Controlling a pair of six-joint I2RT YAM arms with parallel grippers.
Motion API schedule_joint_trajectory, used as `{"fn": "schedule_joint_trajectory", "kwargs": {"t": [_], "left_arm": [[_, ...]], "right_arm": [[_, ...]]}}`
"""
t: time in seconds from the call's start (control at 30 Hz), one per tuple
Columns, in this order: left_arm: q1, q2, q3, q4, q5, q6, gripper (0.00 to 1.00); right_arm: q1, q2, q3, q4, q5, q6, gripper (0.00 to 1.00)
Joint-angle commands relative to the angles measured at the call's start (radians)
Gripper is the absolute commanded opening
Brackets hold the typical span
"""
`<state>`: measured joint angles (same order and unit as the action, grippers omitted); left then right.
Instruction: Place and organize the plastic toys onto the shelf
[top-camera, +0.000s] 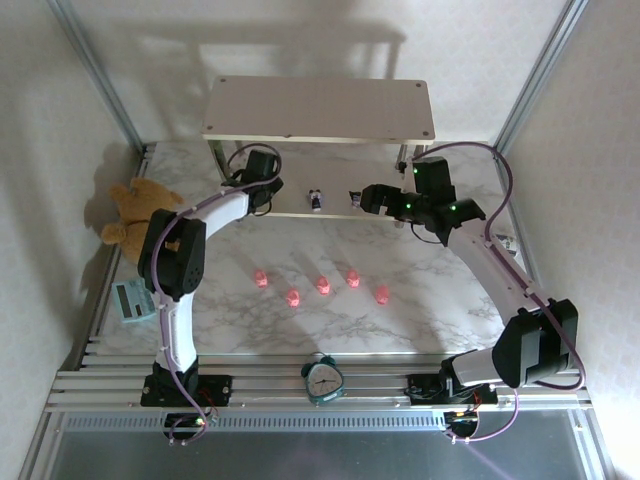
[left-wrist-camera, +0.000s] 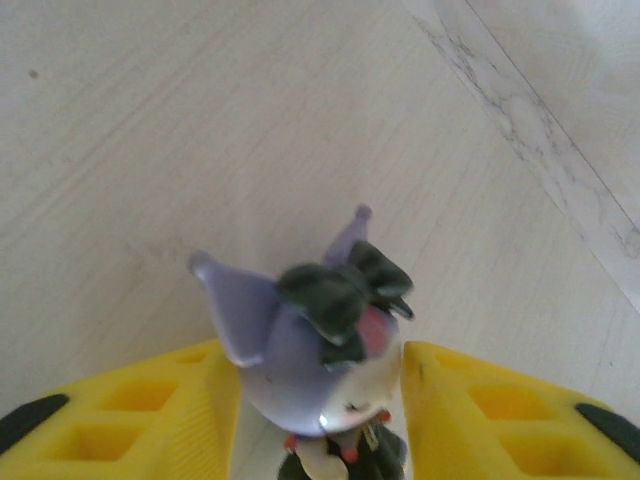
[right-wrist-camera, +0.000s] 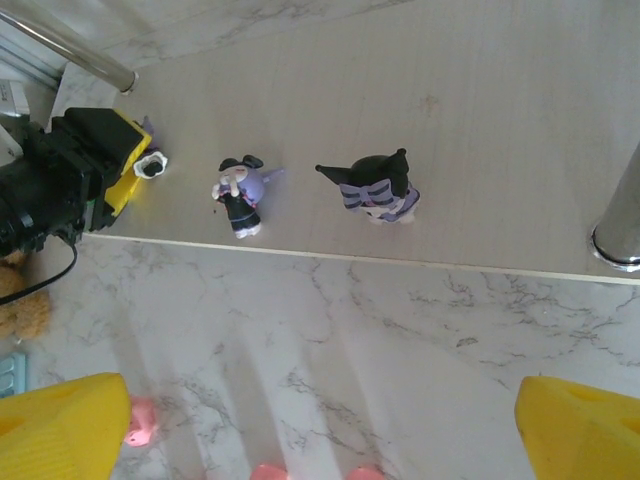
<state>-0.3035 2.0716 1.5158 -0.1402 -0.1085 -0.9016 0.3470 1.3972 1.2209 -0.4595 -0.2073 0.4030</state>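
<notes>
**Left tool grasps one purple figure at the lower board; five pigs stand on the table**

Nearest to me, at 6 o'clock between the two arm bases, stands the teal alarm clock (top-camera: 323, 380). I see its dial, but the digits are too small to read. A little farther, in the middle of the marble table (top-camera: 420, 320), the five pink pigs (top-camera: 323, 285) stand in a loose row, apart from each other, with nothing over them. At 9 o'clock, at the table edge, lies a small teal-and-white pack (top-camera: 131, 300). It carries some print, which I cannot read. Behind it, at 10 o'clock, the brown teddy bear (top-camera: 135, 205) lies close beside the elbow of the left arm.

Farther, toward 12 o'clock, is the shelf (top-camera: 320, 108). Seen from above, its top board hides the back part of the lower board (right-wrist-camera: 480, 120). Three purple-and-white figures are in a row near the front edge of this lower board. The left gripper (left-wrist-camera: 320, 365) grasps the left figure (left-wrist-camera: 310, 340), with its yellow fingers (left-wrist-camera: 150, 410) against both sides of the head. Whether the feet touch the board I cannot tell. At 3 o'clock from it stands the middle figure (right-wrist-camera: 240, 195), lilac with a dark bow, and then the dark figure (right-wrist-camera: 378, 188), apart from it. The right gripper (right-wrist-camera: 320, 420) is released, its fingers wide apart, over the table just before the front edge of the board. One silver leg (right-wrist-camera: 615, 235) stands at 3 o'clock from the dark figure.
</notes>
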Motion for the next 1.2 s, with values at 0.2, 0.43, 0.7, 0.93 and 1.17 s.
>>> {"fn": "schedule_joint_trajectory", "kwargs": {"t": [0.2, 0.43, 0.7, 0.93, 1.17], "left_arm": [[0.037, 0.055, 0.054, -0.036, 0.008, 0.022, 0.31], [0.023, 0.033, 0.034, 0.021, 0.101, 0.123, 0.18], [-0.038, -0.073, -0.052, 0.029, 0.125, 0.290, 0.14], [-0.055, -0.251, -0.207, 0.056, 0.184, 0.336, 0.13], [-0.057, -0.457, -0.342, 0.129, 0.280, 0.389, 0.11]], "right_arm": [[-0.011, 0.020, 0.008, 0.007, -0.018, -0.016, 0.99], [-0.012, 0.017, 0.008, 0.008, -0.021, -0.008, 0.99], [-0.012, -0.027, -0.008, -0.005, -0.036, 0.001, 0.99], [-0.012, -0.110, -0.045, 0.000, -0.069, 0.012, 0.98], [-0.012, -0.175, -0.089, 0.032, -0.210, 0.069, 0.98]]}}
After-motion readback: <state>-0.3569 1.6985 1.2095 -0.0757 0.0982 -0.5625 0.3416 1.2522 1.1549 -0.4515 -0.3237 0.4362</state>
